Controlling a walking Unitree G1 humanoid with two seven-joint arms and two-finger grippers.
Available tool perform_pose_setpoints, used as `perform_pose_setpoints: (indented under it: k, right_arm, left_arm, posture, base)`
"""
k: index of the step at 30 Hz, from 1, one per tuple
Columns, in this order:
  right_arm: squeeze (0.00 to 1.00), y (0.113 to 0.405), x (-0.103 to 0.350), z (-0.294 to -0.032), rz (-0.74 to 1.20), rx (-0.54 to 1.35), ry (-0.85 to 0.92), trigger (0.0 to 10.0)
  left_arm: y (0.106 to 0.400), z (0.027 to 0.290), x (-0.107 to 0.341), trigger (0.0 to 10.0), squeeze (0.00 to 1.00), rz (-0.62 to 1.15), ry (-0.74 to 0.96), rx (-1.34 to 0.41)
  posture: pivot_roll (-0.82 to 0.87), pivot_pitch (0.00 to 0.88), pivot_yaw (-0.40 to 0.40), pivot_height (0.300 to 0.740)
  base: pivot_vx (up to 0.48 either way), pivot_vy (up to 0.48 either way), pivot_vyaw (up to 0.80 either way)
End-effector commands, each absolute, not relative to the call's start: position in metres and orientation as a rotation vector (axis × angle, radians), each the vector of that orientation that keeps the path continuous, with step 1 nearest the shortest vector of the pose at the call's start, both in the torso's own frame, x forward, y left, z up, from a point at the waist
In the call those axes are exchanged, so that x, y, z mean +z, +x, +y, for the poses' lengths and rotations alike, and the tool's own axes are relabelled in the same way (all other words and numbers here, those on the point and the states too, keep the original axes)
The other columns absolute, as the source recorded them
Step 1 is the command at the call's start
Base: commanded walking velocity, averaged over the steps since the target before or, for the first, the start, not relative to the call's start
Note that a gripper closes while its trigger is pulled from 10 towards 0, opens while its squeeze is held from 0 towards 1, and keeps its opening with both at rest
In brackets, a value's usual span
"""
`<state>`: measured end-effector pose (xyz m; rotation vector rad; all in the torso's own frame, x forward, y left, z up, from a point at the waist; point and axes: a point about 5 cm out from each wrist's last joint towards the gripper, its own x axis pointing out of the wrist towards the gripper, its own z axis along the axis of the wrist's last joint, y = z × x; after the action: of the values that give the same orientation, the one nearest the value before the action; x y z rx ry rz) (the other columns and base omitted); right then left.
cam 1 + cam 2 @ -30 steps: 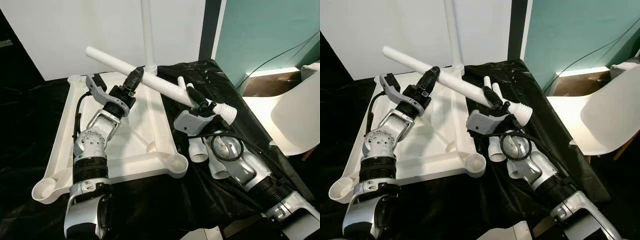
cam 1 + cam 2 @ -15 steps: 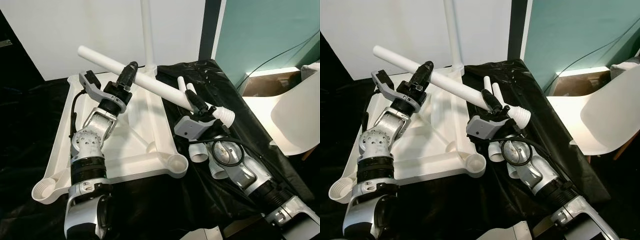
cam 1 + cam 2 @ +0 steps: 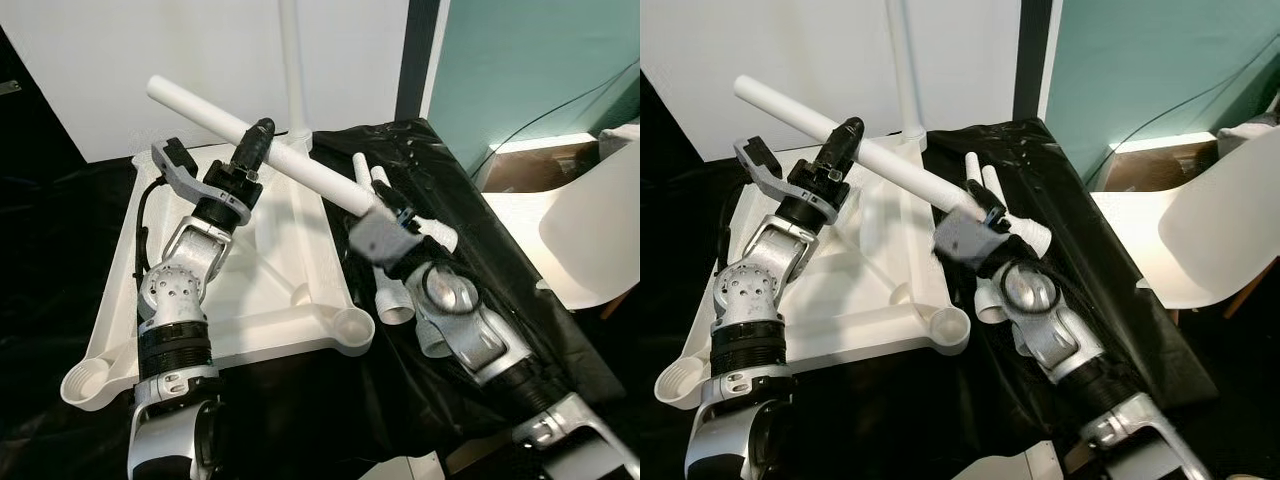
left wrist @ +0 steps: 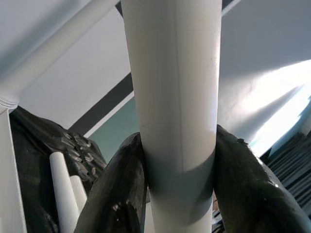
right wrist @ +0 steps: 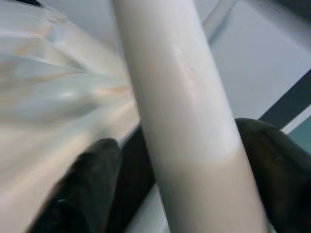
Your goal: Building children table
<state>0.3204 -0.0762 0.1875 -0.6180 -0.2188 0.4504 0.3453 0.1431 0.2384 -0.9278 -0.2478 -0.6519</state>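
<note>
The white tabletop (image 3: pixel 262 262) lies upside down with round sockets at its corners. One white leg (image 3: pixel 293 60) stands upright in its far corner. A second long white table leg (image 3: pixel 310 172) hangs slanted above the tabletop, high end at the far left. My left gripper (image 3: pixel 258 135) is shut on its upper half; in the left wrist view the black fingers (image 4: pixel 121 189) press both sides of it. My right gripper (image 3: pixel 392 212) is open around the low end near the ribbed tip (image 3: pixel 445 235), and that wrist view is blurred.
Two more white legs (image 3: pixel 398 300) lie on the crumpled black cloth (image 3: pixel 490 260) under my right arm. A white chair (image 3: pixel 590 240) stands at the right. A white wall rises behind the tabletop. The near left socket (image 3: pixel 85 382) overhangs the dark floor.
The held leg's far end has risen and shifted left with my left gripper. My right wrist has rolled and slid left, its grey housing now on top.
</note>
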Motion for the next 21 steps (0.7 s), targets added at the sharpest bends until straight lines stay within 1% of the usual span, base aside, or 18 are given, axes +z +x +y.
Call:
perform_pose_setpoints:
  k: [1, 2, 4, 5, 6, 10, 11, 12, 13, 14, 16, 17, 18, 19, 20, 21]
  right_arm:
    - [0.92, 0.321, 0.191, -0.075, -0.136, 0.518, -0.515, 10.0]
    - [0.00, 0.321, 0.195, -0.075, -0.068, 0.574, -0.461, 10.0]
    - [0.00, 0.321, 0.200, -0.076, -0.034, 0.612, -0.440, 10.0]
    - [0.00, 0.322, 0.205, -0.082, 0.044, 0.670, -0.414, 10.0]
    - [0.00, 0.323, 0.207, -0.085, 0.068, 0.684, -0.409, 10.0]
    - [0.00, 0.323, 0.207, -0.085, 0.068, 0.684, -0.409, 10.0]
    - [0.00, 0.324, 0.210, -0.089, 0.094, 0.711, -0.402, 10.0]
    - [0.00, 0.324, 0.210, -0.089, 0.094, 0.711, -0.402, 10.0]
    - [0.00, 0.327, 0.215, -0.095, 0.127, 0.737, -0.422, 9.3]
    - [0.00, 0.330, 0.219, -0.100, 0.154, 0.759, -0.432, 7.1]
    - [0.00, 0.330, 0.219, -0.100, 0.154, 0.759, -0.432, 7.1]
    - [0.00, 0.331, 0.222, -0.104, 0.173, 0.775, -0.442, 6.4]
    - [0.00, 0.331, 0.222, -0.104, 0.173, 0.775, -0.442, 6.4]
    - [0.00, 0.330, 0.228, -0.106, 0.193, 0.795, -0.455, 6.0]
    - [0.00, 0.330, 0.228, -0.106, 0.193, 0.795, -0.455, 6.0]
    - [0.00, 0.328, 0.231, -0.108, 0.207, 0.811, -0.466, 5.6]
  left_arm:
    - [0.338, 0.138, 0.246, 0.0, 0.00, -0.336, -0.894, -0.810]
    - [0.336, 0.135, 0.247, 0.0, 0.00, -0.337, -0.871, -0.826]
    - [0.335, 0.133, 0.247, 0.0, 0.00, -0.338, -0.859, -0.838]
    - [0.333, 0.130, 0.248, 0.0, 0.00, -0.340, -0.816, -0.857]
    - [0.332, 0.128, 0.249, 0.0, 0.00, -0.339, -0.794, -0.863]
    - [0.332, 0.128, 0.249, 0.0, 0.00, -0.339, -0.794, -0.863]
    - [0.331, 0.125, 0.249, 0.0, 0.00, -0.339, -0.755, -0.876]
    - [0.331, 0.125, 0.249, 0.0, 0.00, -0.339, -0.755, -0.876]
    - [0.329, 0.123, 0.252, 0.0, 0.00, -0.345, -0.726, -0.891]
    - [0.328, 0.121, 0.253, 0.0, 0.00, -0.351, -0.710, -0.900]
    - [0.328, 0.121, 0.253, 0.0, 0.00, -0.351, -0.710, -0.900]
    - [0.327, 0.120, 0.255, 0.0, 0.00, -0.356, -0.700, -0.905]
    - [0.327, 0.120, 0.255, 0.0, 0.00, -0.356, -0.700, -0.905]
    - [0.326, 0.120, 0.255, 0.0, 0.00, -0.360, -0.693, -0.903]
    - [0.326, 0.120, 0.255, 0.0, 0.00, -0.360, -0.693, -0.903]
    - [0.326, 0.121, 0.255, 0.0, 0.00, -0.361, -0.685, -0.898]
  posture:
    - [-0.04, 0.000, 0.068, 0.740]
    - [-0.04, 0.000, 0.066, 0.740]
    - [-0.04, 0.000, 0.064, 0.740]
    - [-0.05, 0.000, 0.061, 0.740]
    - [-0.05, 0.000, 0.061, 0.740]
    - [-0.05, 0.000, 0.061, 0.740]
    - [-0.05, 0.000, 0.058, 0.740]
    - [-0.05, 0.000, 0.058, 0.740]
    - [-0.04, 0.000, 0.048, 0.740]
    - [-0.04, 0.000, 0.048, 0.740]
    - [-0.04, 0.000, 0.048, 0.740]
    - [-0.04, 0.000, 0.043, 0.740]
    - [-0.04, 0.000, 0.043, 0.740]
    - [-0.04, 0.000, 0.040, 0.740]
    - [-0.04, 0.000, 0.040, 0.740]
    - [-0.04, 0.000, 0.040, 0.740]
  base:
    - [0.000, 0.000, 0.00]
    - [0.000, 0.000, 0.00]
    - [0.000, 0.000, 0.00]
    - [0.000, 0.000, 0.00]
    - [0.000, 0.000, 0.00]
    - [0.000, 0.000, 0.00]
    - [0.000, 0.000, 0.00]
    - [0.000, 0.000, 0.00]
    - [0.000, 0.000, 0.00]
    - [0.000, 0.000, 0.00]
    - [0.000, 0.000, 0.00]
    - [0.000, 0.000, 0.00]
    - [0.000, 0.000, 0.00]
    - [0.000, 0.000, 0.00]
    - [0.000, 0.000, 0.00]
    - [0.000, 0.000, 0.00]
